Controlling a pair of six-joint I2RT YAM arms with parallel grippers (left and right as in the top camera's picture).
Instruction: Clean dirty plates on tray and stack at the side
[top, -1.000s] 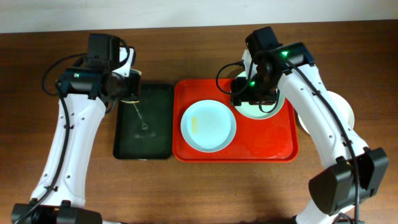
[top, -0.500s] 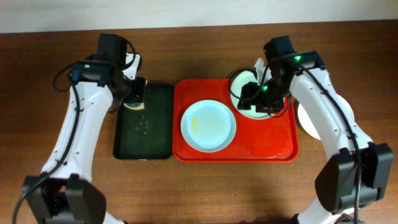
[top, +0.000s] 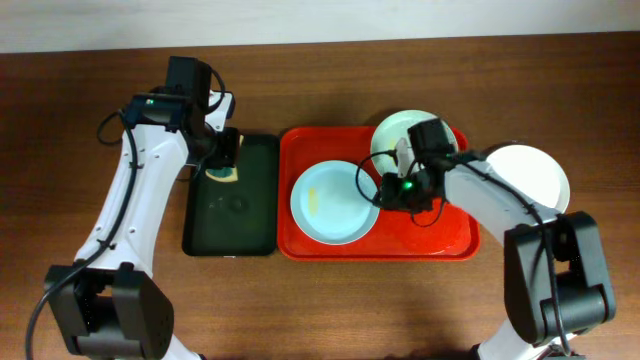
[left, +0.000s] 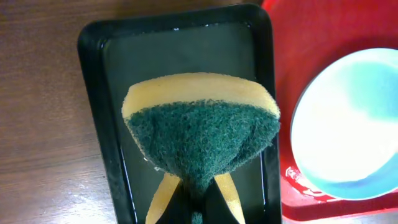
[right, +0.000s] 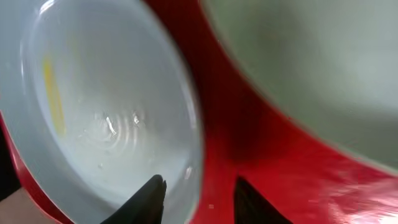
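A pale blue plate (top: 335, 203) with a yellow smear (top: 314, 196) lies at the left of the red tray (top: 440, 235). A pale green plate (top: 395, 130) lies at the tray's back right. A white plate (top: 530, 175) sits on the table to the right of the tray. My right gripper (top: 392, 190) is open and straddles the blue plate's right rim; in the right wrist view its jaws (right: 199, 193) have one finger over the blue plate (right: 106, 112) and one over the tray (right: 249, 155). My left gripper (top: 222, 158) is shut on a yellow-and-green sponge (left: 199, 118).
A narrow dark green tray (top: 235, 215) lies just left of the red tray, and the sponge hangs over its back half (left: 112, 93). The blue plate's edge (left: 348, 124) shows in the left wrist view. The pale green plate (right: 323, 68) is blurred in the right wrist view.
My right gripper has left the pale green plate and moved forward and left to the blue plate's right rim. My left gripper with the sponge shifted slightly right over the green tray.
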